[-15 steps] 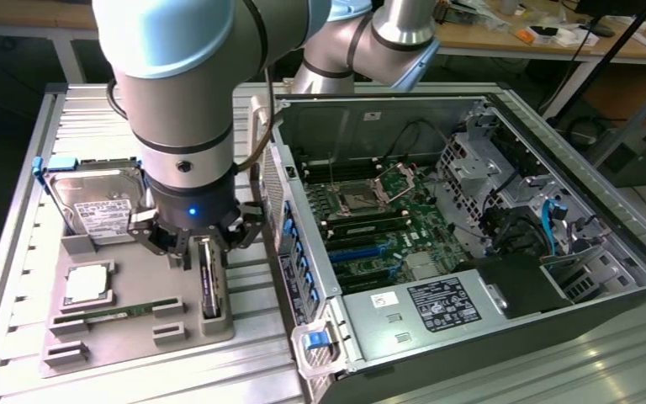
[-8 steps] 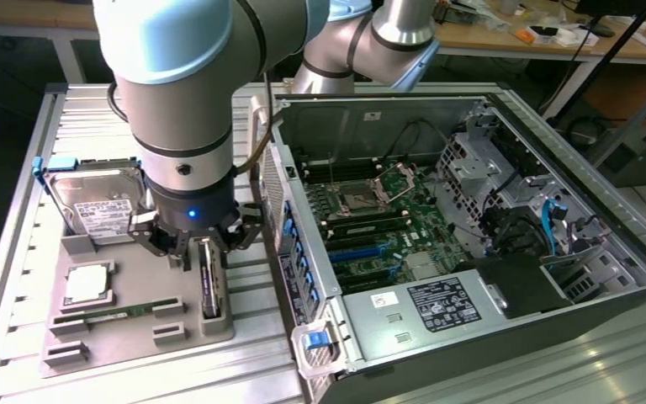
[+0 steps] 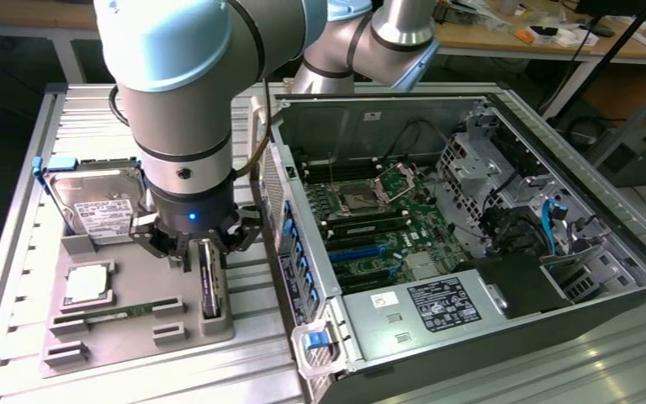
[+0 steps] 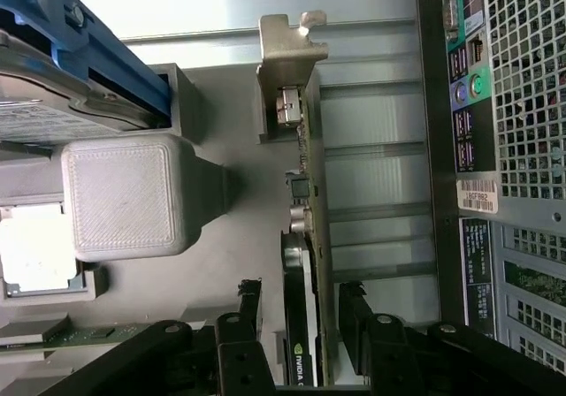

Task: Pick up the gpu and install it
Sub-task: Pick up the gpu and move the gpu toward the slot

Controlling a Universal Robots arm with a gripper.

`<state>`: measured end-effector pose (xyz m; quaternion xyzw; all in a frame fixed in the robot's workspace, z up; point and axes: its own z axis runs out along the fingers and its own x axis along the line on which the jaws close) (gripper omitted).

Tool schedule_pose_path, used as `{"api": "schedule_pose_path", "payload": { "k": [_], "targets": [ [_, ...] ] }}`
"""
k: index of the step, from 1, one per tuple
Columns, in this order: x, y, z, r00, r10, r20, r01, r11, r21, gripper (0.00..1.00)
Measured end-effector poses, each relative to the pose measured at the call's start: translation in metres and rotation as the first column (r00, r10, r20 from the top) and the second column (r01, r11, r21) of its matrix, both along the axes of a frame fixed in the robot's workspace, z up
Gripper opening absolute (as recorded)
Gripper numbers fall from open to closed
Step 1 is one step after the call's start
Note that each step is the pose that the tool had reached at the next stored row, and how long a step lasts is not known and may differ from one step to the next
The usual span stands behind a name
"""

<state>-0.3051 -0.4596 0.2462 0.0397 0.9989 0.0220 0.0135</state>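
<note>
One robot arm hangs over a grey parts tray (image 3: 155, 290) on the exterior view's left, beside an open computer case (image 3: 368, 126) on that view's right. Its gripper (image 3: 211, 252) sits low over the gpu (image 4: 309, 175), black fingers (image 4: 250, 303) spread wide, one on each side of the card and not pressed onto it. The gpu stands on edge in a slot along the tray's case-side edge, its metal bracket at the end away from the fingers. A hard drive (image 3: 98, 206) and a memory stick (image 3: 115, 314) sit elsewhere in the tray.
</note>
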Motion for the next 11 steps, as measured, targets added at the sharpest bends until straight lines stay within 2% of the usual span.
{"api": "schedule_pose_path", "payload": {
  "k": [1,2,5,6,11],
  "targets": [
    [0.0,0.0,0.0,1.0,0.0,0.0,0.0,1.0,0.0,0.56],
    [0.0,0.0,0.0,1.0,0.0,0.0,0.0,1.0,0.0001,0.35],
    [0.0,0.0,-0.0012,1.0,0.0,0.0,0.0,1.0,0.0001,0.35],
    [0.0,0.0,-0.0011,1.0,0.0,0.0,0.0,1.0,0.0,0.27],
    [0.0,0.0,-0.0012,1.0,0.0,0.0,0.0,1.0,0.0001,0.27]
  ]
}}
